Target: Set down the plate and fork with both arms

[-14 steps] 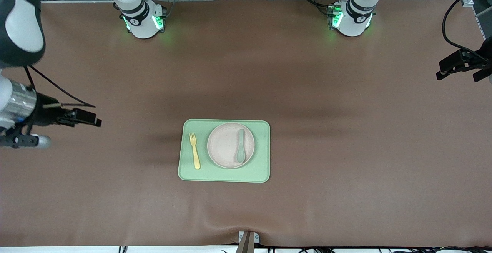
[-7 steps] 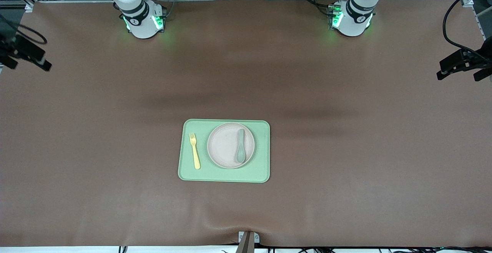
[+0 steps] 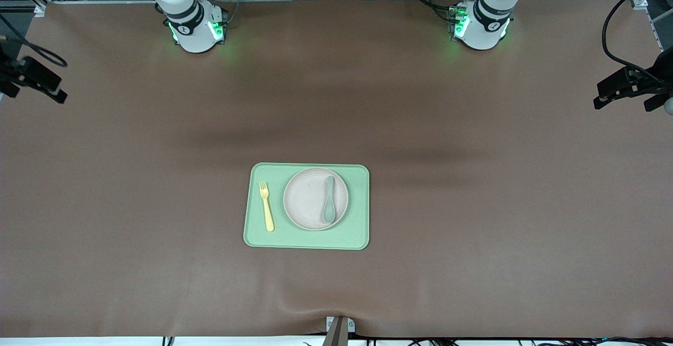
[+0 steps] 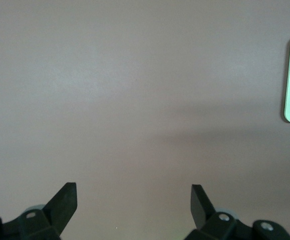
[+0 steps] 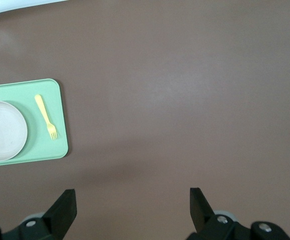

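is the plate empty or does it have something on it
Not empty. A grey-green spoon lies on the plate, which sits on the green tray; the fork lies beside the plate.

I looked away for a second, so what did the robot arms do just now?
The right gripper pulled back from over the table beside the tray to the table's edge at its own end, open and empty. The left gripper, fork, plate and spoon stayed put.

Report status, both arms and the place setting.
Left gripper and right gripper open, over bare table. Plate and fork on tray. Spoon on plate.
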Controlling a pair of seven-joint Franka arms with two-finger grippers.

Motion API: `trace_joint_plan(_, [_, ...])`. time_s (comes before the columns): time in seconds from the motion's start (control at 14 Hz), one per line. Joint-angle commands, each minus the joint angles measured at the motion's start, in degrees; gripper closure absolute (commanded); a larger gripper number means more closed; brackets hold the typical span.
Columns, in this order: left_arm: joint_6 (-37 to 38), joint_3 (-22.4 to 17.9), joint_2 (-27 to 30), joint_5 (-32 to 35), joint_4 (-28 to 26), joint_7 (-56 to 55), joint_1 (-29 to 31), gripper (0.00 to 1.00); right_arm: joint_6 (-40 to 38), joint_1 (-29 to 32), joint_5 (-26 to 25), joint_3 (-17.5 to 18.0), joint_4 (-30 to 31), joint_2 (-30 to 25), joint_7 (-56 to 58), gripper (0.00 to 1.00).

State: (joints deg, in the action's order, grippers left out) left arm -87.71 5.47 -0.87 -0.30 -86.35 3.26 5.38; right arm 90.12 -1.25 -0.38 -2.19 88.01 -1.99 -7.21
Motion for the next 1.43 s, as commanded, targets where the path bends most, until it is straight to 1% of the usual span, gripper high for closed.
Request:
trace_joint_plan(0.0, [0.52, 0.42, 0.61, 0.39, 0.04, -0.8, -0.11, 0.0, -0.38, 0.72, -1.38, 1.22, -4.16, 2.78, 0.79, 0.0])
trace_joint_plan(0.14, [1.05, -0.02, 0.69, 0.91, 0.04, -0.97, -2.38, 0.0, -0.91, 0.63, -1.37, 1.31, -4.16, 2.7, 1.84, 0.0])
trace_joint_plan(0.36, [2.1, -0.37, 1.04, 1.09, 0.04, -1.5, -3.45, 0.0, -1.17, 1.68, -1.2, 1.22, -4.08, 2.26, 5.7, 0.0])
trace_joint_plan(0.43, [2.1, -1.76, 1.39, 1.18, -0.05, -1.59, -4.67, 0.0, -1.09, 1.69, -1.2, 1.14, -3.99, 2.17, 6.59, 0.0])
trace_joint_plan(0.57, [2.19, -8.77, 1.48, 1.09, -0.05, -1.5, -10.71, 0.0, -1.0, 1.51, -0.94, 1.22, -3.81, 2.26, 6.33, 0.0])
trace_joint_plan(0.64, [2.28, -10.81, 1.48, 1.09, -0.05, -1.41, -12.05, 0.0, -0.91, 1.43, -0.94, 1.22, -3.81, 2.26, 6.33, 0.0])
trace_joint_plan(1.36, [2.98, -11.36, 1.48, 1.09, 0.04, -1.41, -11.45, 0.0, -0.38, 1.07, -0.58, 1.31, -3.72, 2.26, 5.98, 0.0])
